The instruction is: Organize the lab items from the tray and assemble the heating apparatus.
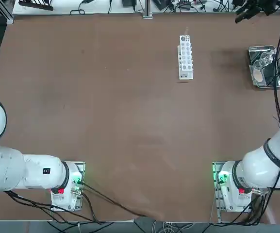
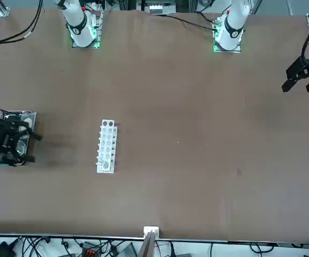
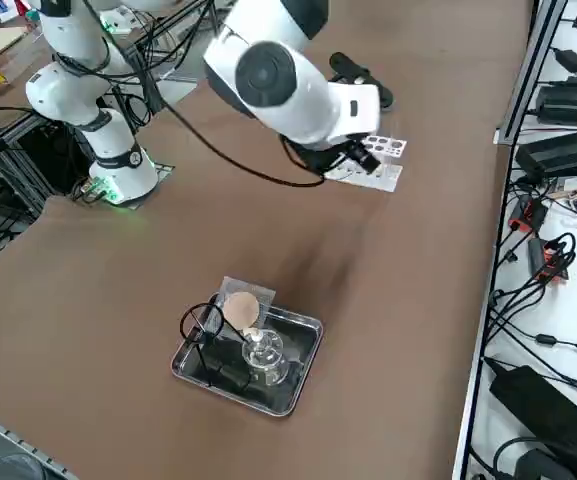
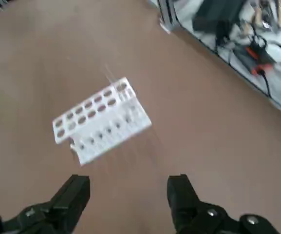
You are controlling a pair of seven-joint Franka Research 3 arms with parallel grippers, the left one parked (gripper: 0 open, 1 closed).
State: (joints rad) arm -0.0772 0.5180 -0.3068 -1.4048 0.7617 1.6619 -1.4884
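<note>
The shiny metal tray (image 3: 298,395) sits near the table's right edge, also visible from overhead (image 1: 265,86). Inside it lie the clear glass burner (image 3: 261,352), the grey mesh pad with its tan centre (image 3: 240,310) and the black wire ring tripod (image 3: 203,325). My right gripper (image 4: 129,183) hangs well above the table, away from the tray and pointing toward the white tube rack. Its fingers stand open with nothing between them. In the front view the gripper (image 2: 31,147) overlaps the tray (image 2: 32,113) and hides part of what lies in it.
A white many-holed tube rack (image 1: 185,57) lies on the brown table left of the tray, and fills the middle of the wrist view (image 4: 101,119). Cables and equipment line the far and right table edges.
</note>
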